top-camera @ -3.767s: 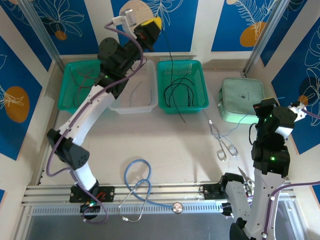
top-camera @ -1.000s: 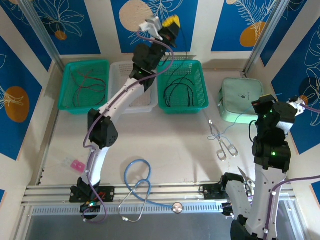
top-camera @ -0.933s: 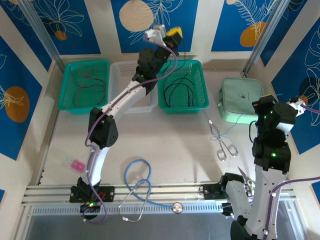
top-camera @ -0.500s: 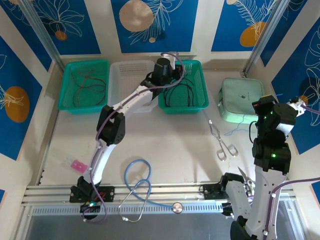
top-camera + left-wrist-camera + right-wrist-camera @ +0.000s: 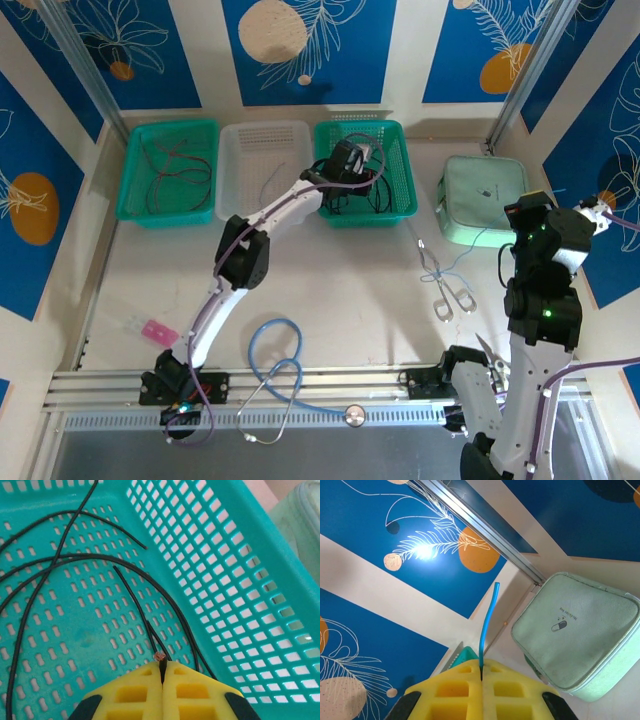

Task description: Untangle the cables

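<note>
Far left on the counter (image 5: 330, 270), near the front, lies a small pink item (image 5: 152, 330) in a clear wrapper. Behind it, at the far side, a green basket (image 5: 135, 205) holds loose red and dark cables (image 5: 170, 165). Next to the right is a white basket (image 5: 240, 205) with one thin blue-grey cable (image 5: 273, 180) on its floor. Near the front edge, a light-blue stethoscope (image 5: 270, 352) lies looped.

The left arm reaches far across into a second green basket (image 5: 240, 580), just right of the white one. Several black cables (image 5: 90, 556) curve over its perforated floor. The left tool (image 5: 162, 667) is down inside it, its yellow fingers (image 5: 130, 695) pressed together on a single black cable (image 5: 161, 664) right at its bare copper tip.

Further right, metal forceps (image 5: 445, 285) rest on the counter, and beyond them a mint-green zip pouch (image 5: 580, 635) sits towards the far right corner.

At the far right, the right tool (image 5: 481, 669) is raised above the counter. Its yellow fingers are closed on a blue cable (image 5: 486, 620), whose short free end sticks straight up from between them.
</note>
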### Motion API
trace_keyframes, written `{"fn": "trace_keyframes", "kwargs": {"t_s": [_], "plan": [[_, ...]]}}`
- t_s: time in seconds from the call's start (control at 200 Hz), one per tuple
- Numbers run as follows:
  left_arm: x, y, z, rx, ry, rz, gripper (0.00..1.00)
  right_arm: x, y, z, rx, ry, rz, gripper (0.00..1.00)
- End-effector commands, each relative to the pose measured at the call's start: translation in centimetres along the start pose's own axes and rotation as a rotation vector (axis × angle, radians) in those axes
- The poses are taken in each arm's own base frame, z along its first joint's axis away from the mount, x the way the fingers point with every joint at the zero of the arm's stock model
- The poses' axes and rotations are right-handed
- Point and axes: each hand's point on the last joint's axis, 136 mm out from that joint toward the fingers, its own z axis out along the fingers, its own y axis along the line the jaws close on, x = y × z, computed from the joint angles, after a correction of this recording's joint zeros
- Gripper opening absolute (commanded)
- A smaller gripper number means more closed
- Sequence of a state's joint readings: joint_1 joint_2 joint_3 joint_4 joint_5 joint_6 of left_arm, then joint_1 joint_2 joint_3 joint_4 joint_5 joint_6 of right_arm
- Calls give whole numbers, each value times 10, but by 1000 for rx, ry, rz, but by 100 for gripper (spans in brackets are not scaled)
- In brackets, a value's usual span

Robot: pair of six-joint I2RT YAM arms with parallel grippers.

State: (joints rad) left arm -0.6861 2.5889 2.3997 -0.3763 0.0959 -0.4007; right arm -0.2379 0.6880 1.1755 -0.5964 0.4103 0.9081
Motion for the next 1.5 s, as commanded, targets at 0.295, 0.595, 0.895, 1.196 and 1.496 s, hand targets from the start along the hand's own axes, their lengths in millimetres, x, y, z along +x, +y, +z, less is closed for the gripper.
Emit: {"fn": "trace_keyframes", "kwargs": {"t_s": [0.295, 0.595, 0.895, 1.196, 1.496], "plan": [[-78, -20, -72, -81, -178, 147, 81, 2, 7, -6, -29, 25, 13, 0], [-112, -44, -142, -77, -238, 255, 96, 4, 18, -6, -63, 52, 32, 0], [-106, -90, -201, 124, -302, 323, 96, 28, 70, -2, -248, 205, 13, 0], [-68, -170, -271, 638, -271, 312, 81, 79, 138, -8, -451, 423, -153, 0], [-23, -183, -315, 745, -410, 356, 84, 119, 177, -15, -555, 539, -215, 0]]}}
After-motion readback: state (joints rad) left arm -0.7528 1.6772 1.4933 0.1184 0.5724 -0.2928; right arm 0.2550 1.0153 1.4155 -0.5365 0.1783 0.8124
